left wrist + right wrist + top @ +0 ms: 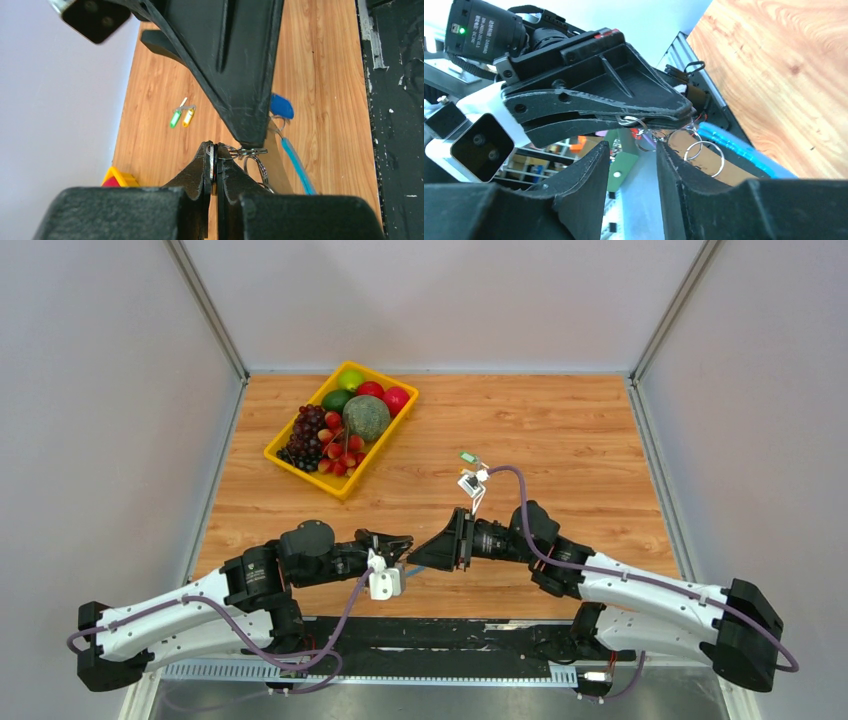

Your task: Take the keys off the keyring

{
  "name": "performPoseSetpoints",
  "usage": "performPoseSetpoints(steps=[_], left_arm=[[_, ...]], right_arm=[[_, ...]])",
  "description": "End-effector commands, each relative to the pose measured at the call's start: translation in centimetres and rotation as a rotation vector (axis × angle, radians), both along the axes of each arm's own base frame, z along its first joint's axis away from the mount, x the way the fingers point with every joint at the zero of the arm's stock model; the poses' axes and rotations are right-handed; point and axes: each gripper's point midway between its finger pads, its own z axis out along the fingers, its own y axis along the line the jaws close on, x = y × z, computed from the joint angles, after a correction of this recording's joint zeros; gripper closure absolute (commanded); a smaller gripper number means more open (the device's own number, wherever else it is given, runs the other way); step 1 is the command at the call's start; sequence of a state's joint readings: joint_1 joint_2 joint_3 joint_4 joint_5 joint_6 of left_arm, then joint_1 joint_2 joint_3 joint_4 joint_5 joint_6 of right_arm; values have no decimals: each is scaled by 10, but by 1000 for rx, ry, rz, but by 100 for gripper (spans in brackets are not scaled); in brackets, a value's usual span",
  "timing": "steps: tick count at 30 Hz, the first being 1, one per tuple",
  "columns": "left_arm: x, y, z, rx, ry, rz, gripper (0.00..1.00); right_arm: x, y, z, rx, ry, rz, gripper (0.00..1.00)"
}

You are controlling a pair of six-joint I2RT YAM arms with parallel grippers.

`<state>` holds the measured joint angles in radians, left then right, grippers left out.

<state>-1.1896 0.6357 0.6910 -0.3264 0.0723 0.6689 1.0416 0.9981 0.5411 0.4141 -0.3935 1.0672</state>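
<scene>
My left gripper (212, 150) is shut on a thin silvery ring of the keyring (248, 151), holding it above the table's near edge. More rings and a light-blue strip (298, 166) hang from it, and a blue key head (281, 106) shows behind. My right gripper (631, 147) is open, its fingers (248, 131) against the left gripper's tip, with the rings (704, 157) beside one finger. In the top view the two grippers (403, 542) (418, 556) meet tip to tip. A green key (175, 118) and an orange key (188, 116) lie loose on the table, the green one also in the top view (467, 456).
A yellow fruit tray (279, 453) with grapes, a melon and other fruit stands at the back left. A white cable clip on the right wrist shows near the green key, next to the right arm's purple cable (517, 480). A black strip (450, 632) runs along the near edge.
</scene>
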Motion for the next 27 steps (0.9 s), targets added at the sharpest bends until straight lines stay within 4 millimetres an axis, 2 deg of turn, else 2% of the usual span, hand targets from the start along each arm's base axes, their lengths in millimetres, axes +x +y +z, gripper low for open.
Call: performPoseSetpoints(steps=[1, 7, 15, 20, 27], left_arm=[[0, -5, 31, -94, -38, -10, 100], [0, -5, 32, -96, -37, -11, 100], [-1, -5, 31, -96, -35, -14, 100], [0, -5, 32, -99, -36, -12, 100], [-1, -6, 31, -98, -33, -18, 100]], right_arm=[[8, -10, 19, -34, -241, -42, 57], [11, -21, 20, -65, -549, -49, 61], [-5, -23, 16, -32, -1029, -7, 67], [-13, -17, 12, -3, -1189, 7, 69], [-8, -4, 3, -65, -1274, -21, 69]])
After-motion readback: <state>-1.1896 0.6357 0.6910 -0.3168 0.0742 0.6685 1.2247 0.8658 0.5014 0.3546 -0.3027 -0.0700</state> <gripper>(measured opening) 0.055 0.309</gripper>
